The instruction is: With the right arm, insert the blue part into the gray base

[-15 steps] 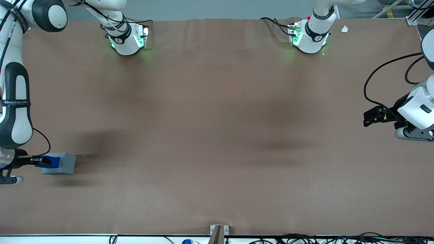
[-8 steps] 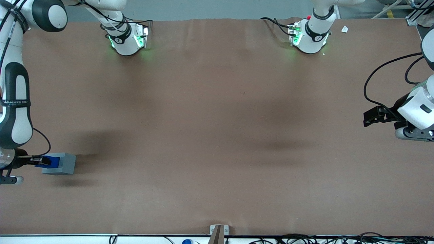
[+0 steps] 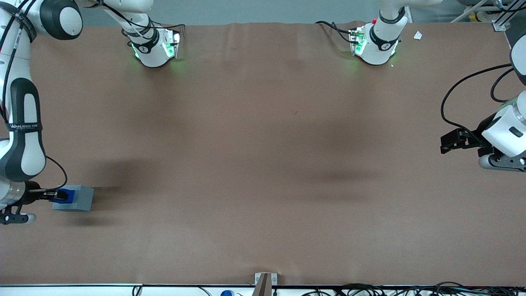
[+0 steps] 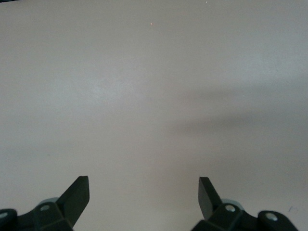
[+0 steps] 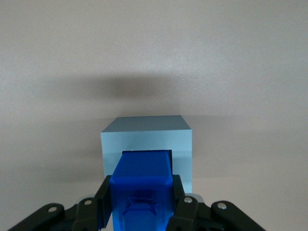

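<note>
The gray base is a light gray cube on the brown table at the working arm's end; it also shows in the right wrist view. The blue part stands in the base's top recess, its lower end inside, seen in the right wrist view with a small square notch atop. My right gripper sits over the base and is shut on the blue part, its black fingers pressed against both of the part's sides. The white right arm rises above it.
Two arm bases with green lights stand at the table's edge farthest from the front camera, one toward the working arm's end and one toward the parked arm's. A metal bracket sits at the nearest table edge.
My right arm and gripper have shifted slightly toward the table's middle with the blue part, and the gray base has shifted a little with them.
</note>
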Motion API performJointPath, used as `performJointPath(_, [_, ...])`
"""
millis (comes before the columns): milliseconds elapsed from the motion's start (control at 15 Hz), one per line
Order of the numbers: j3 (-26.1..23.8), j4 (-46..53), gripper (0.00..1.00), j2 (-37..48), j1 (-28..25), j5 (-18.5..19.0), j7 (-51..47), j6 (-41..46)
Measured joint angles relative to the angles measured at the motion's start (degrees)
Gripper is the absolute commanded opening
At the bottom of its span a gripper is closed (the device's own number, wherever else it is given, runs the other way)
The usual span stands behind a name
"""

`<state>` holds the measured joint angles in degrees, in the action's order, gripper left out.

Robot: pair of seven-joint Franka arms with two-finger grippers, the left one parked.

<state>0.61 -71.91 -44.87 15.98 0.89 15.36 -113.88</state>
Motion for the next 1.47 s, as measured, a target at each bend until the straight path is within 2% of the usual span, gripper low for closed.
performJointPath(67, [0.0,0.0,0.07,0.0,0.0,0.0,-0.01,0.0])
performJointPath(133, [0.0,0.0,0.21,0.0,0.0,0.0,-0.02,0.0])
performJointPath(200, [0.0,0.0,0.26,0.0,0.0,-0.02,-0.05,0.0])
performJointPath(267, [0.02,0.0,0.81,0.0,0.0,-0.16,-0.13,0.0])
performJointPath(400, [0.1,-0.2,1.0,-0.11,0.07,-1.45,-0.47,-0.08])
performJointPath(533, [0.11,-0.97,1.0,-0.81,0.22,-2.96,-0.48,-0.93])
performJointPath(867, [-0.21,-0.16,1.0,0.28,0.45,-3.28,-0.48,-0.89])
performJointPath(1467, [-0.77,0.5,1.0,20.93,-3.63,-3.23,-0.49,20.7])
